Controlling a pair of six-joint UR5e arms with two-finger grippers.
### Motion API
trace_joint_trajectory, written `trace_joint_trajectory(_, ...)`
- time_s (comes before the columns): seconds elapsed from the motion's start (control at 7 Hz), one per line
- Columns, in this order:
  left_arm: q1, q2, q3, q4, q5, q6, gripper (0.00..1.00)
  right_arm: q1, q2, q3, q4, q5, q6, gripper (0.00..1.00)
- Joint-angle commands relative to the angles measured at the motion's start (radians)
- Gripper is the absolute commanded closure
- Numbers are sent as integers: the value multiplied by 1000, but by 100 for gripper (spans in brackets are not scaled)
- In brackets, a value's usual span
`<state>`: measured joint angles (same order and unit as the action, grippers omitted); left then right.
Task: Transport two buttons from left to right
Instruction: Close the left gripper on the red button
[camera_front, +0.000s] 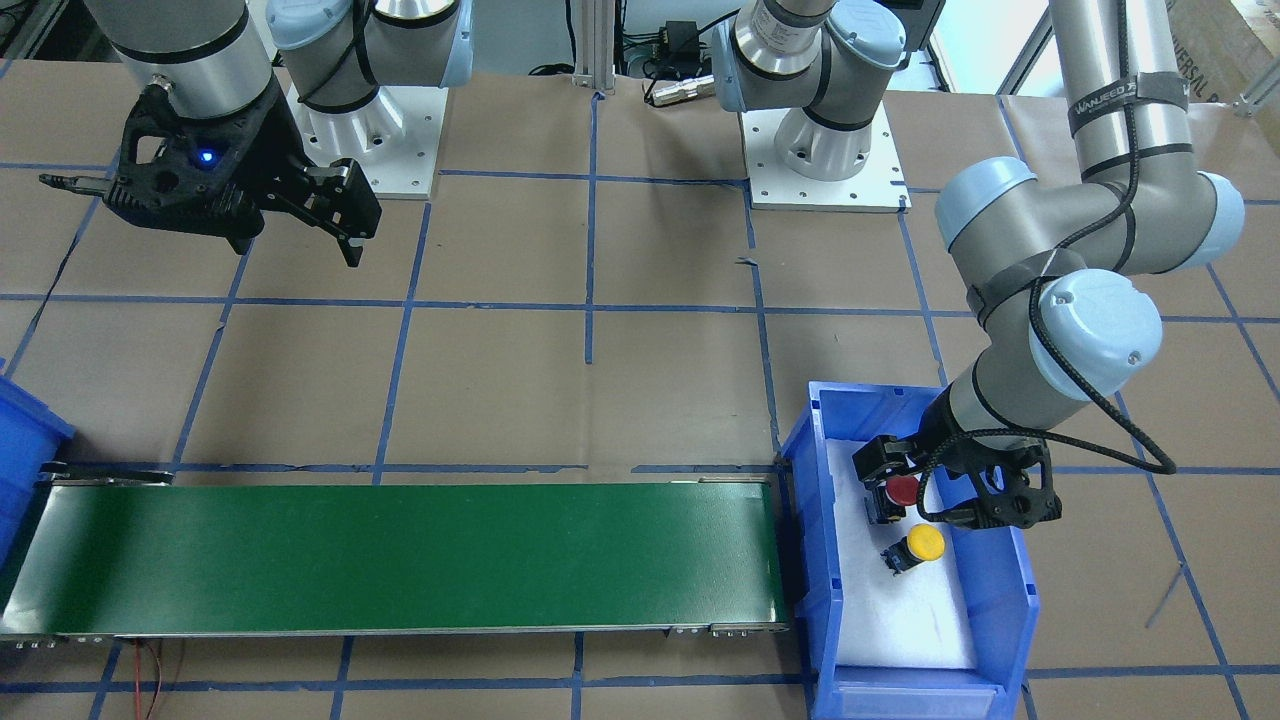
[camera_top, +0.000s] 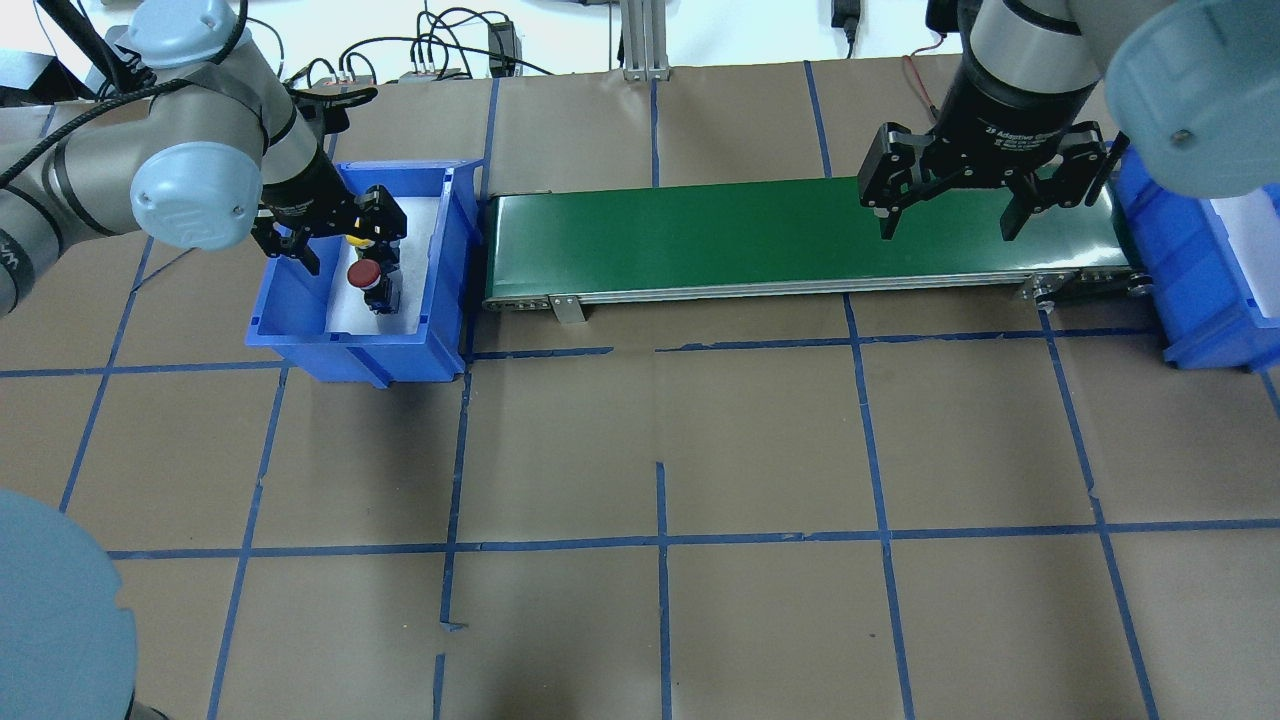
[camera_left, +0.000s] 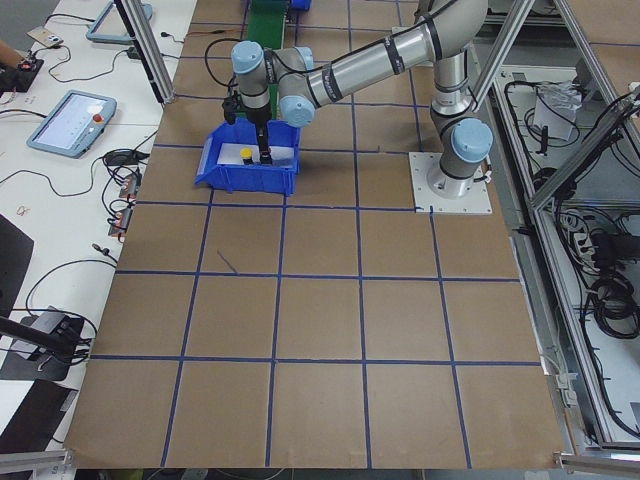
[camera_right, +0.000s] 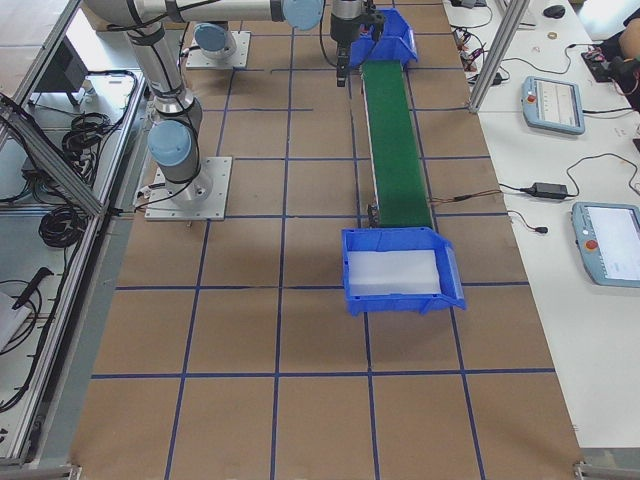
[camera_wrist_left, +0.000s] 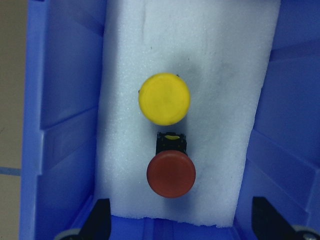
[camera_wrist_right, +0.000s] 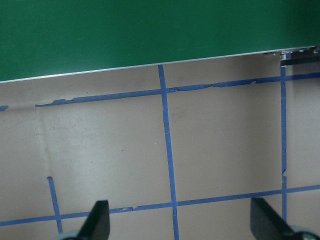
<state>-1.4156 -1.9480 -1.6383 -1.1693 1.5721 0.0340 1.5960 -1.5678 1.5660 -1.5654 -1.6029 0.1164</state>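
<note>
The red button (camera_wrist_left: 171, 175) and the yellow button (camera_wrist_left: 164, 98) stand close together on white foam in the left blue bin (camera_top: 360, 350). They also show in the front view as the red button (camera_front: 903, 490) and the yellow button (camera_front: 925, 542). My left gripper (camera_front: 945, 490) is open and over this bin. Its fingers (camera_wrist_left: 100, 220) stand apart above the red button without touching it. My right gripper (camera_top: 948, 215) is open and empty, hovering over the table beside the green conveyor belt (camera_top: 700, 235) near its right end.
The conveyor belt (camera_front: 400, 555) runs between the left bin and a second blue bin (camera_top: 1190, 280) with white foam at the right end. Both arm bases (camera_front: 820, 160) stand at the table's back. Brown paper with blue tape lines covers the table.
</note>
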Motion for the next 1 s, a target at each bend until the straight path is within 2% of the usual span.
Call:
trace_joint_trajectory(0.0, 6, -38, -6, 26, -1, 0, 2, 1, -1, 0, -2, 0, 0, 0)
trace_joint_trajectory(0.14, 7, -42, -5, 26, -1, -3, 2, 1, -1, 0, -1, 0, 0, 0)
trace_joint_trajectory(0.29, 7, -51, -6, 26, -3, -3, 13, 2, -1, 0, -2, 0, 0, 0)
trace_joint_trajectory(0.43, 7, -60, -6, 23, 0, -3, 15, 1, -1, 2, 1, 0, 0, 0)
trace_joint_trajectory(0.57, 7, -57, -5, 16, 2, -3, 25, -1, -1, 2, -1, 0, 0, 0)
trace_joint_trajectory(0.71, 7, -57, -3, 17, 2, -15, 58, -1, -1, 2, 2, -2, 0, 0)
trace_joint_trajectory(0.86, 7, -57, -5, 17, 0, -17, 75, -4, 0, 3, 1, -2, 0, 0)
